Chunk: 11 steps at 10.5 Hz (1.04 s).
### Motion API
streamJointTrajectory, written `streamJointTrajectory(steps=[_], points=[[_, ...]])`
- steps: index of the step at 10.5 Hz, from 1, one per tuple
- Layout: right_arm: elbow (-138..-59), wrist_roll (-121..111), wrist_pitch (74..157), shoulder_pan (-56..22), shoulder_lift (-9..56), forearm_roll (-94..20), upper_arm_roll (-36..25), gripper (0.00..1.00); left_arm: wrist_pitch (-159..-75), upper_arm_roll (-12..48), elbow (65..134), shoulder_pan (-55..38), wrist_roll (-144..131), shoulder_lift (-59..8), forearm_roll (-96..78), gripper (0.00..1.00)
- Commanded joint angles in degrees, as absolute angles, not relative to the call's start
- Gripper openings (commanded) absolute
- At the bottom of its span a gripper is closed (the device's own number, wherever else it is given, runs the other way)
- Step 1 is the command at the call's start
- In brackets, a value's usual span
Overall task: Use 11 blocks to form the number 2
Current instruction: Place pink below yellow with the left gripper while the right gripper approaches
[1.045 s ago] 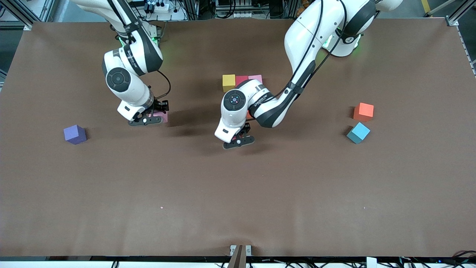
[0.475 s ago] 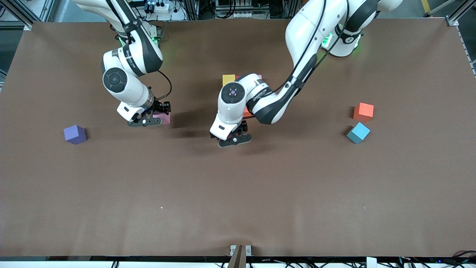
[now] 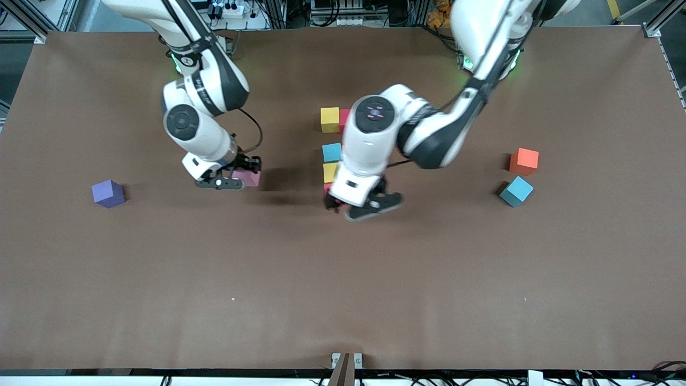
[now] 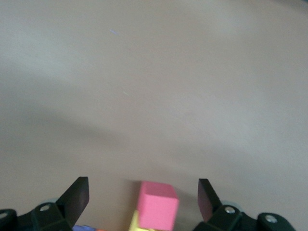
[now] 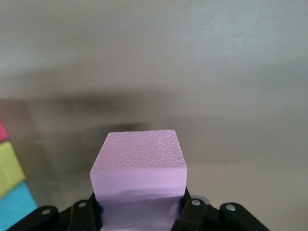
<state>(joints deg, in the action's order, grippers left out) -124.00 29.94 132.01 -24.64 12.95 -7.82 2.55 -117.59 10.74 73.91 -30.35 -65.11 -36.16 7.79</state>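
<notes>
The blocks of the number 2 lie mid-table: a yellow block (image 3: 329, 119) with a red block (image 3: 344, 117) beside it, and a line of light blue (image 3: 332, 152), yellow (image 3: 330, 171) and pink (image 3: 327, 188) running nearer the front camera. My left arm hides the others. My left gripper (image 3: 343, 206) hangs open above the near end of that line. In the left wrist view the pink block (image 4: 158, 204) lies free between the wide-apart fingertips (image 4: 78, 195). My right gripper (image 3: 242, 176) is shut on a pale pink block (image 3: 250, 178) (image 5: 139, 163), toward the right arm's end from the line.
A purple block (image 3: 108, 193) lies toward the right arm's end of the table. An orange block (image 3: 524, 161) and a light blue block (image 3: 516, 191) lie together toward the left arm's end. Brown table (image 3: 343, 279) stretches bare toward the front camera.
My left gripper has opened, let go of the pink block and lifted, uncovering the line of blocks. My right gripper has carried its pale pink block a little toward the middle.
</notes>
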Motion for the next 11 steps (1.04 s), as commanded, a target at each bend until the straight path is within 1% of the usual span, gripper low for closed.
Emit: streamJointTrajectory(steps=[1, 3, 5, 7, 8, 11], points=[[-114.64, 39.69, 131.05, -28.63, 19.75, -11.57, 2.64, 0.13, -114.09, 11.60, 81.44, -22.90, -58.85, -29.03, 7.29, 1.00], [-108.14, 45.15, 128.25, -30.58, 22.75, -15.98, 2.64, 0.13, -114.08, 11.60, 88.65, -15.16, -40.08, -24.80, 6.68, 1.00], [-102.16, 52.87, 125.69, -31.99, 25.74, -16.43, 2.72, 0.13, -114.00, 11.34, 92.44, -9.52, -17.68, -24.00, 7.38, 1.00], [-98.02, 63.66, 125.77, -35.14, 28.72, -16.44, 2.64, 0.13, -114.17, 11.34, 97.27, -5.37, -12.32, -22.42, 7.82, 1.00], [-95.56, 69.03, 125.86, -36.29, 30.57, -16.44, 2.64, 0.13, -115.39, 11.42, 100.08, -4.84, -8.91, -21.98, 11.91, 1.00], [-86.43, 85.99, 126.30, -40.86, 37.77, -16.17, 2.64, 0.13, -122.07, 13.61, 107.99, -2.11, -6.24, -20.05, 14.50, 1.00]])
